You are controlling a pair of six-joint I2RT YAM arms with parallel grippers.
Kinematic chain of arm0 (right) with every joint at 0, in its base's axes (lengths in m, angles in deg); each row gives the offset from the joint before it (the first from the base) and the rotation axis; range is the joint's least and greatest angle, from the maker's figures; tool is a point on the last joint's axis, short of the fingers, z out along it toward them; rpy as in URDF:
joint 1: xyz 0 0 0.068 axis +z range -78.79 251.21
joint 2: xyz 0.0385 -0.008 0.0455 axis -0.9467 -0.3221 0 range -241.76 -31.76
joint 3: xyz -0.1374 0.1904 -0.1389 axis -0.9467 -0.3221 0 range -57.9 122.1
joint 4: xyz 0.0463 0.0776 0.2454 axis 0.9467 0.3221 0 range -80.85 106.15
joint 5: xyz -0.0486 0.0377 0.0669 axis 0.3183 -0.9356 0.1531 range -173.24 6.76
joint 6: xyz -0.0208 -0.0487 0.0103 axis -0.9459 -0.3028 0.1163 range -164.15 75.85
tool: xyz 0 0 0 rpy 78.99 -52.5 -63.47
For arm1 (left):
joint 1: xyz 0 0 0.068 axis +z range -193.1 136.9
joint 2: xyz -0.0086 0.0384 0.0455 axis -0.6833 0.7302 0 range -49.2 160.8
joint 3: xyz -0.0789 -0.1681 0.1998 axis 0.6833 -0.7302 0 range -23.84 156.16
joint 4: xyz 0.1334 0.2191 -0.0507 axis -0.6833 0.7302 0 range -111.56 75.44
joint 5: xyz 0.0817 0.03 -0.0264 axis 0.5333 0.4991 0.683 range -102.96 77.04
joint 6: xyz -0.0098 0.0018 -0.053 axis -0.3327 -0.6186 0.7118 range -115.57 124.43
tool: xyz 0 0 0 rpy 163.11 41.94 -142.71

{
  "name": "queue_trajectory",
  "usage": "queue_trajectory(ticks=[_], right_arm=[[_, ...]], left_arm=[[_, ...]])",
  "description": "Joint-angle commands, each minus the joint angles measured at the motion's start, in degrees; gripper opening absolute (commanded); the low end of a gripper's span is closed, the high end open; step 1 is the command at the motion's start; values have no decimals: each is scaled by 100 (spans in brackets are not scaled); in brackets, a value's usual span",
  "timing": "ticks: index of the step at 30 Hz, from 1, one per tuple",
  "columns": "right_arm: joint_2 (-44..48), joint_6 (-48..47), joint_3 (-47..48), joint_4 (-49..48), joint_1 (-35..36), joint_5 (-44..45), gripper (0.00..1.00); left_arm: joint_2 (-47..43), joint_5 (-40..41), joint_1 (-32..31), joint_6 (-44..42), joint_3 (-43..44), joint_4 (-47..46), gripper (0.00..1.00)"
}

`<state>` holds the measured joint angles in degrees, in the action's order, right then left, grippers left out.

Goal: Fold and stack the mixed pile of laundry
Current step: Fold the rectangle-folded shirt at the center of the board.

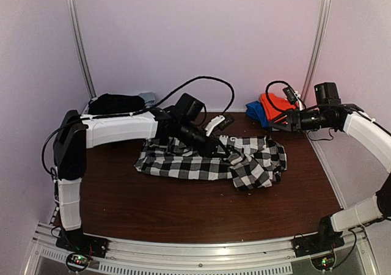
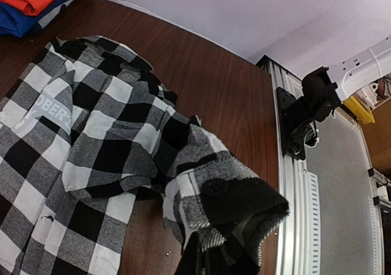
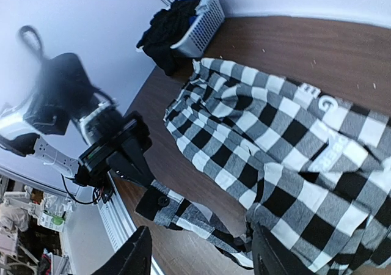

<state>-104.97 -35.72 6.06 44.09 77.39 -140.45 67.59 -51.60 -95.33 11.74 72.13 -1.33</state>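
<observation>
Overhead and wrist views of the brown table (image 1: 183,208). The checked shirt (image 1: 211,159) lies loosely spread and creased at the table's centre, printed neck label upward. The left claw (image 1: 212,143) reaches across from its side to above the shirt's near side and is clamped tight on one sleeve (image 2: 214,195). In the left wrist view the buttoned cuff bunches up directly at the claw, lifted off the wood, while the body of the garment stays flat on the table beyond it. In the right wrist view the same cuff hangs from the dark left claw, and the sleeve trails back to the shirt. The right claw (image 1: 282,123) hangs at the far right, off the shirt's right edge and just beside the folded orange-red garment (image 1: 269,104), which rests on a blue cloth (image 1: 253,111) at the back right corner. Its fingers (image 3: 137,256) stand moderately apart with nothing between them; whether it touches that stack cannot be told. The black garment (image 1: 113,104) is heaped in and over a white slatted basket (image 3: 208,18) at the back left corner, well apart from both claws.
</observation>
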Motion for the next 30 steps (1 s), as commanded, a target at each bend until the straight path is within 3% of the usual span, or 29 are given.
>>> queue_trajectory(ticks=[1,7,13,30], right_arm=[[79,-837,430,-308,178,-419,57],[-109,-1866,562,149,1258,559,56],[-115,-2481,639,320,1661,943,56],[-23,-2716,184,622,2831,1528,54]], left_arm=[[116,-982,256,443,293,-104,0],[343,-1743,415,741,599,-363,0],[498,-2289,416,753,752,-351,0],[542,-2720,424,595,740,-162,0]])
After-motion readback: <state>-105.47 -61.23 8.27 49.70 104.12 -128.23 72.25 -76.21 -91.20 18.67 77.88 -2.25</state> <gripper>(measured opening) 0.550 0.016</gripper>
